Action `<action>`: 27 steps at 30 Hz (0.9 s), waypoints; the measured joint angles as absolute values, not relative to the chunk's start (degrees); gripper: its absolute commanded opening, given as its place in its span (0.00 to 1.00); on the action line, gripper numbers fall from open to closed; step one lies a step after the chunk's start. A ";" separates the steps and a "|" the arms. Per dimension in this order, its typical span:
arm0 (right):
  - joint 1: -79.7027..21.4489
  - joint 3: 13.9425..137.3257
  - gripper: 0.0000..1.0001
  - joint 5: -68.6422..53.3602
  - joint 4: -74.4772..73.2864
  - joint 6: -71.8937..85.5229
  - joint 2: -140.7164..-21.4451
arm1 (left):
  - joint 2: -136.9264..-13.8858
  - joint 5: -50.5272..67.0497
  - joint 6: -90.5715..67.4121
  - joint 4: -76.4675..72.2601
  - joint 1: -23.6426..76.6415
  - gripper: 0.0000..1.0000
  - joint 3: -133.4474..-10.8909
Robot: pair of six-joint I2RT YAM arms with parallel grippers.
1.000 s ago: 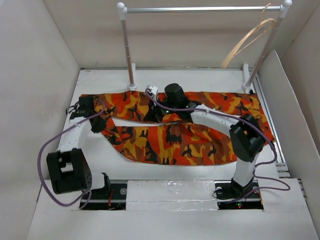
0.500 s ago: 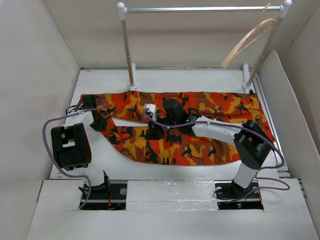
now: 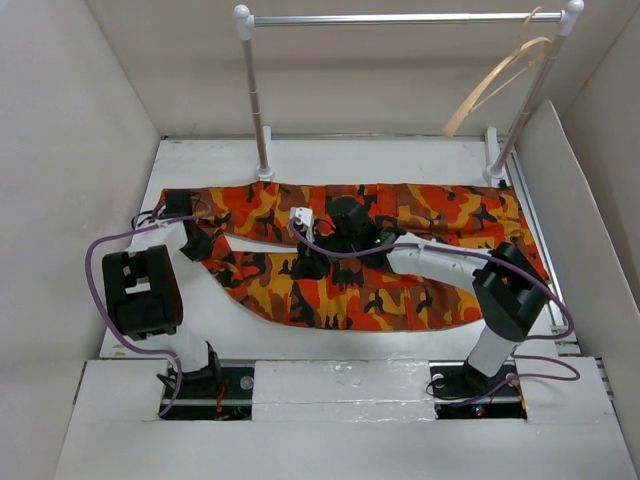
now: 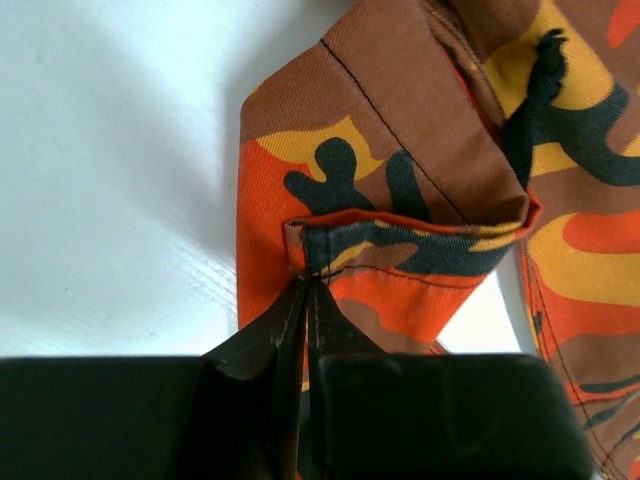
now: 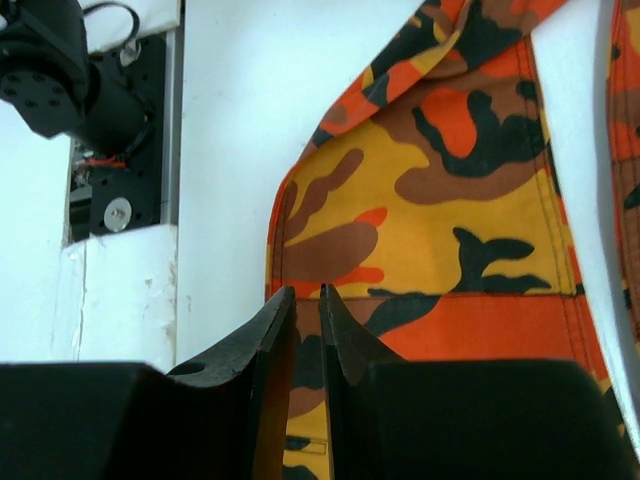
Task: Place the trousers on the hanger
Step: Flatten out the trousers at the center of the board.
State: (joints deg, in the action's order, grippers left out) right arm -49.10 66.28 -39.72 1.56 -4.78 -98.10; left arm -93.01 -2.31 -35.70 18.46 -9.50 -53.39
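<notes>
Trousers (image 3: 400, 290) in orange, red, yellow and dark camouflage lie flat across the middle of the white tabletop (image 3: 340, 160). They form two long bands running left to right, one farther and one nearer. The bands are parted by a sliver of white at the left and meet toward the right. Behind them stands a metal clothes rail (image 3: 400, 18) on white posts. The left arm (image 3: 140, 290) reaches to the cloth's left end, and the right arm (image 3: 450, 255) bends in over its middle. The pale wooden hanger (image 3: 495, 75) hangs tilted from the right end of the rail, well apart from the trousers.

The left tool (image 4: 305, 285) is closed tight, its tips pinching a folded, stitched edge of the cloth at a corner. The right tool (image 5: 307, 292) points mostly sideways near the nearer band's edge. Its fingers stand a narrow slit apart with the print showing through, and no cloth is visibly pinched. A dark drawstring (image 4: 535, 100) lies on the fabric just beyond the left tool's grip.
</notes>
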 measured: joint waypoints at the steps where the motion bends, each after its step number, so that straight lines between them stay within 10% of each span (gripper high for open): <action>1: -49.10 65.93 0.22 -39.75 1.56 -4.84 -98.02 | -92.64 -2.33 -35.75 18.68 -9.50 0.00 -53.39; 18: -34.11 52.05 0.60 -23.27 -16.47 -3.22 -70.72 | -52.86 -11.53 -38.11 35.00 -9.50 0.00 -62.41; 21: -23.11 48.49 0.57 -19.49 -20.49 0.38 -64.36 | -48.05 -12.25 -38.50 38.44 -9.02 0.00 -64.90; 27: -5.30 51.09 0.17 -6.74 -36.10 4.23 -58.06 | -41.80 -12.40 -38.24 41.28 -4.23 0.00 -66.30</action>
State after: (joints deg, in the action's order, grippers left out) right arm -5.30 51.09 -6.74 -36.10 4.23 -58.06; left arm -41.80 -12.40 -38.24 41.28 -4.23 -66.30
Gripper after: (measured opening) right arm 0.257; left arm 0.003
